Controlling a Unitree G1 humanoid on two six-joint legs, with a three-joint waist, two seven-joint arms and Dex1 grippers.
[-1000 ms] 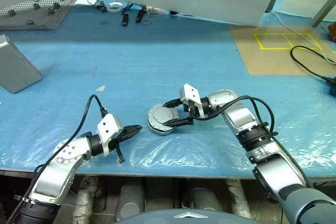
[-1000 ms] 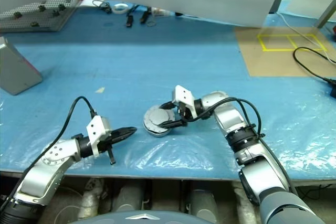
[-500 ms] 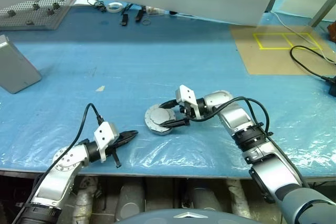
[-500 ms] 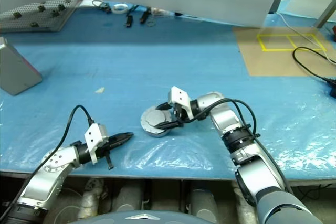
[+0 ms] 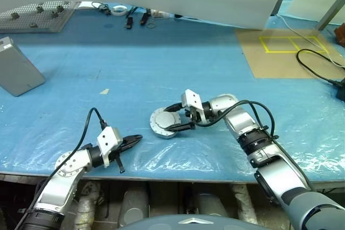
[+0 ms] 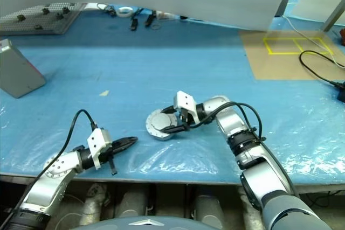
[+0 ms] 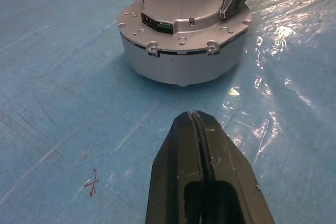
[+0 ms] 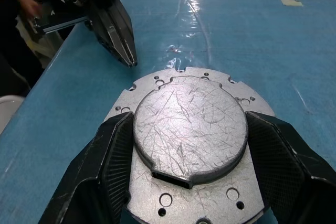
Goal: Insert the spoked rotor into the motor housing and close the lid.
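**A:** What do we have in front of us?

**B:** We look down on a surface point(image 5: 178, 68) covered in blue plastic sheeting. Near its front edge, about the middle, sits the motor housing point(image 5: 165, 123), a round, shallow, silver-grey metal case. Its lid point(image 8: 190, 125) is on top, plain grey scratched back facing up. We cannot see inside the case.

**A:** Where are our two arms?

**B:** Our right tool point(image 5: 176, 117) reaches in from the right and points leftward over the housing. Its two black fingers point(image 8: 110, 156) stand spread wide, one on each side of the raised lid, close against its edge. We cannot tell for certain whether they press on it.

**A:** And the left one?

**B:** Our left tool point(image 5: 135, 139) is low over the surface, just left of the housing and apart from it. Its tip points toward the case. Its fingers are clenched together on nothing, as the left wrist view shows, with the two black halves meeting in one seam.

**A:** Anything else around?

**B:** A grey rectangular box point(image 5: 18, 73) lies at the far left. A perforated grey board point(image 5: 35, 17) with small parts on it lies at the far left corner. A brown panel point(image 5: 288, 52) with yellow tape squares lies at the far right, with a black cable point(image 5: 315, 65) across it.
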